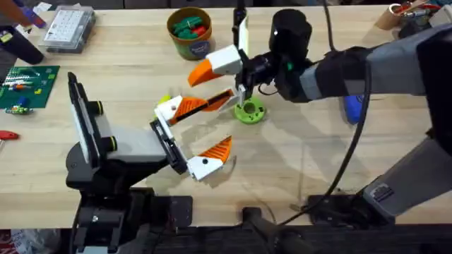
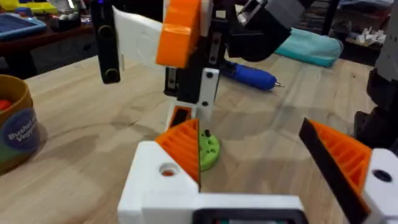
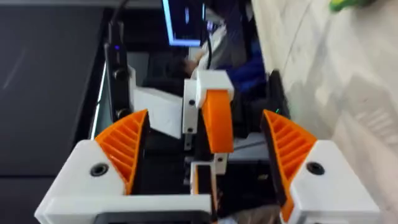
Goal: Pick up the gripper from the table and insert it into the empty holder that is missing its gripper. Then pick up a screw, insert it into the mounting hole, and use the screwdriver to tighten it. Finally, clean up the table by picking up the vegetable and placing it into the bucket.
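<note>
No insertion step appears in hand: left claw [image 2: 249,134] and right claw [image 3: 205,118] both spread and empty.

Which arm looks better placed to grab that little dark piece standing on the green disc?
Left, probably. The open left gripper sits right beside the green disc bearing the dark piece; the right gripper points away from it.

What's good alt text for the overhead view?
The left gripper and right gripper, both with orange fingers on white mounts, meet at mid-table beside a green disc. A bucket holding vegetables stands at the far edge, and the blue screwdriver lies under the right arm.
</note>
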